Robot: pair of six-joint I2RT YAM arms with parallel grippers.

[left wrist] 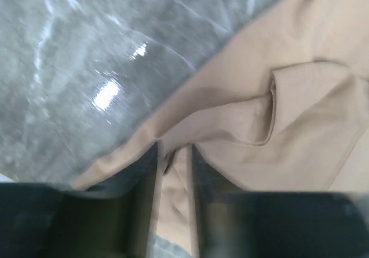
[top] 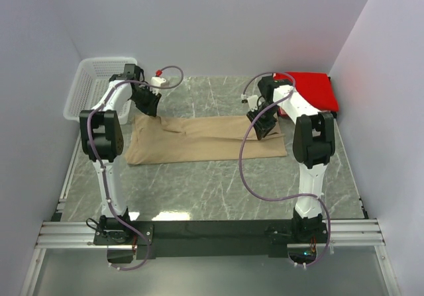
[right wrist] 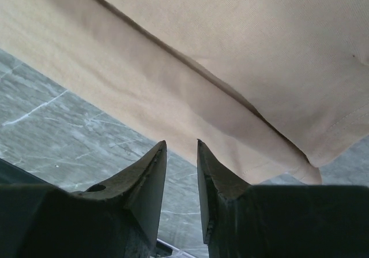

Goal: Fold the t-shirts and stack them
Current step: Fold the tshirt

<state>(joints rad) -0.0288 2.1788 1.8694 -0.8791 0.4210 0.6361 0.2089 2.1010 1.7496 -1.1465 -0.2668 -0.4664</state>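
The tan t-shirt [top: 205, 139] lies folded into a long band across the middle of the table. My left gripper [top: 149, 105] is at its far left corner, and in the left wrist view the gripper [left wrist: 174, 149] is slightly open over a bunched fold of the tan cloth [left wrist: 277, 119]. My right gripper [top: 260, 125] is over the shirt's right part. In the right wrist view it [right wrist: 180, 145] is slightly open and empty, just off the shirt's hemmed edge [right wrist: 219, 96]. The red t-shirt [top: 310, 89] lies folded at the back right.
A white mesh basket [top: 89, 87] stands at the back left corner. Grey walls close in the left, right and back sides. The marble tabletop [top: 218, 190] runs to the black rail [top: 212, 233] at the near edge.
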